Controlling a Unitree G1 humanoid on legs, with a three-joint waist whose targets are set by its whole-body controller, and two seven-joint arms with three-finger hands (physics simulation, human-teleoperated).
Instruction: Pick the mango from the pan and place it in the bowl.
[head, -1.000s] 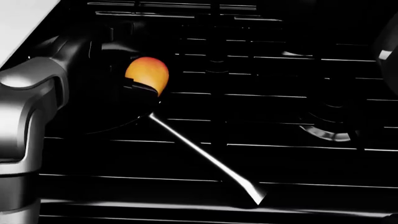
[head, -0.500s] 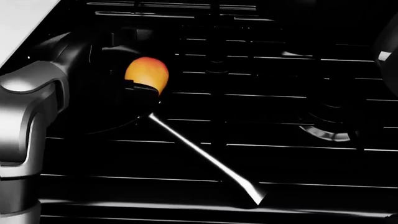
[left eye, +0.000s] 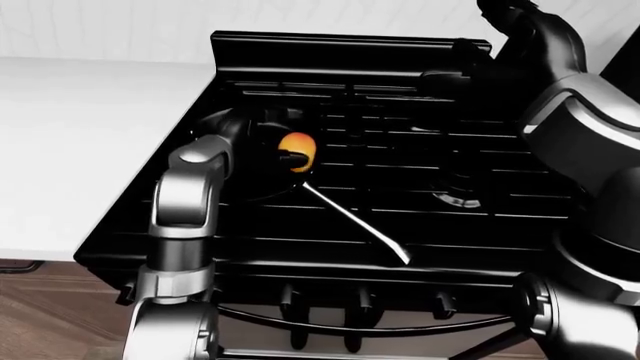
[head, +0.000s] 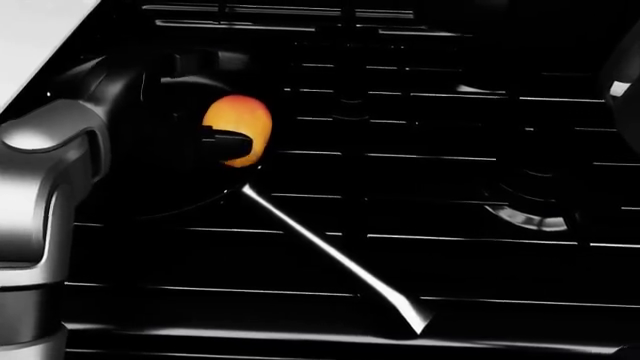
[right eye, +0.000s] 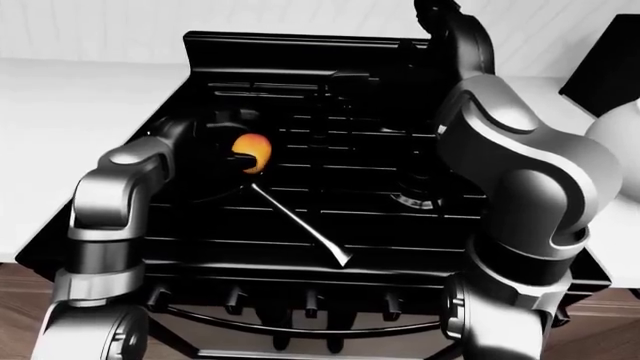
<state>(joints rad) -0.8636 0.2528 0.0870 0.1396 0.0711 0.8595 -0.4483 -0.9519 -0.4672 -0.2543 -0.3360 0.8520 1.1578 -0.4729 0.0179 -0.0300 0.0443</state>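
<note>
One dark finger now lies across the face of the mango (head: 240, 129), where half a second ago the black shapes only covered its lower left edge; that small shift is the whole change, and the camera has barely moved. Taking the pan (head: 150, 187) as the landmark and going from near to far: nearest the robot, the pan's long bright handle (head: 330, 255) runs from the pan's rim down and to the right toward the lower edge of the stove (left eye: 420, 225). At the pan's left side the left arm's grey forearm (head: 45, 180) rises from the bottom of the head view and bends in over the pan. Inside the pan sits the mango, orange and yellow, with the left hand (left eye: 285, 154) against it; fingers touch it, yet black on black hides whether they fully close round it, so I cannot tell if it is grasped. I judge this to be the closing of the grip, with no lift begun, since the fruit sits at the same place in the pan. Beyond the pan and well to its right, the right hand (left eye: 450, 71) hangs over the far part of the stove; its fingers are lost in the dark. No bowl shows clearly in any view. A pale bench (left eye: 80, 135) lies left of the pan.
</note>
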